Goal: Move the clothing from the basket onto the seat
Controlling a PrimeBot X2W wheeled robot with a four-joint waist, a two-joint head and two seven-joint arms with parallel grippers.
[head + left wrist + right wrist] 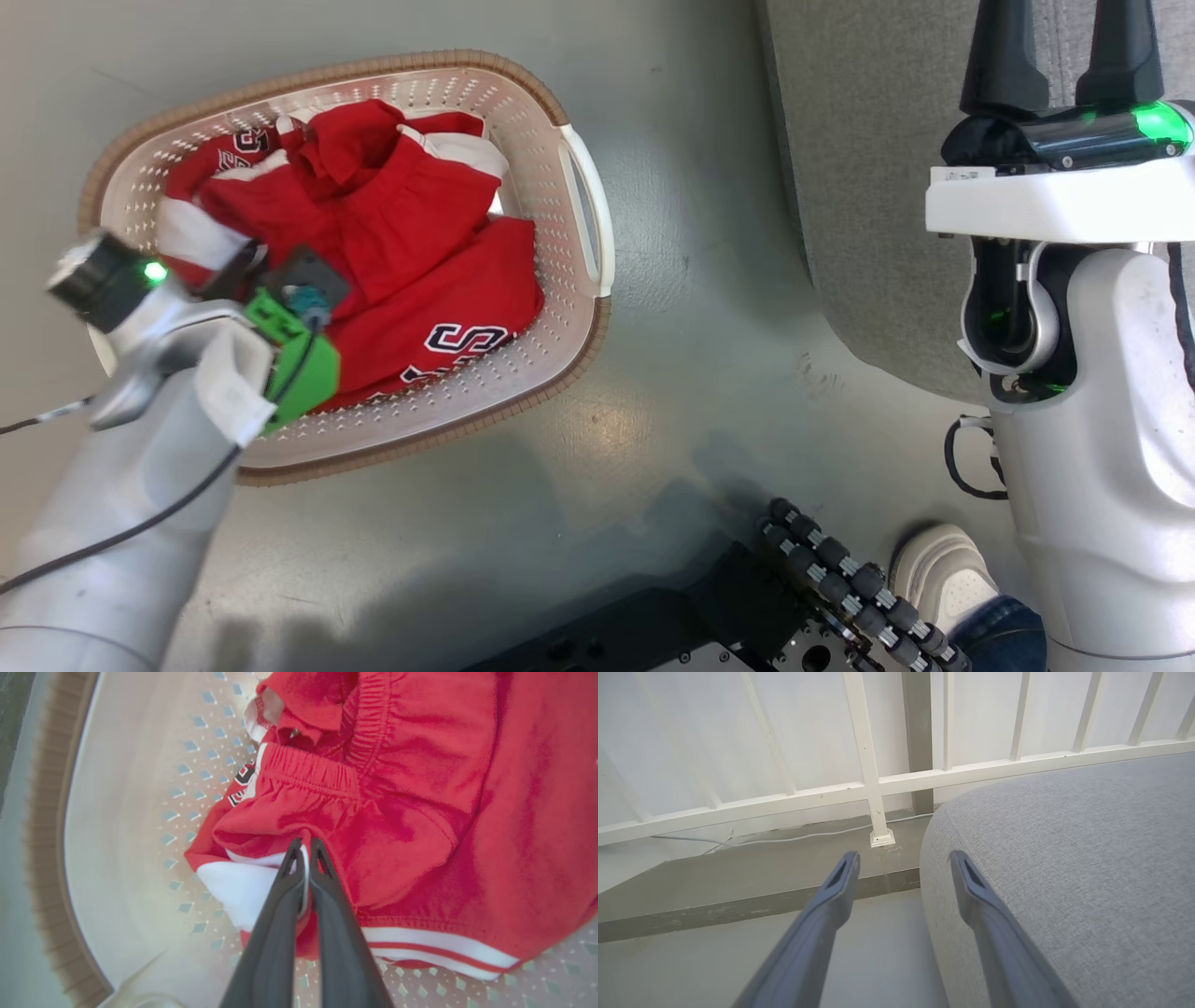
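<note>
- Large grey fabric-upholstered seat (1064, 868): on the robot's right, across bare floor from the basket. It is the drop zone, and no garment shows on it yet.
- Small cream perforated plastic basket with brown woven-look rim (420, 63): on the floor front-left, its open top giving the left arm access from above.
- Soft red sports clothing (401, 215): all in the basket, heaped. A white-lined fold at the heap's edge makes an easy pinch point.
- Left gripper (303, 848): fingers pressed together on that red-and-white fold, likely ready to lift.
- Right gripper (903, 858): fingers spread, holding nothing, parked at the seat's edge, well clear of the left arm.
</note>
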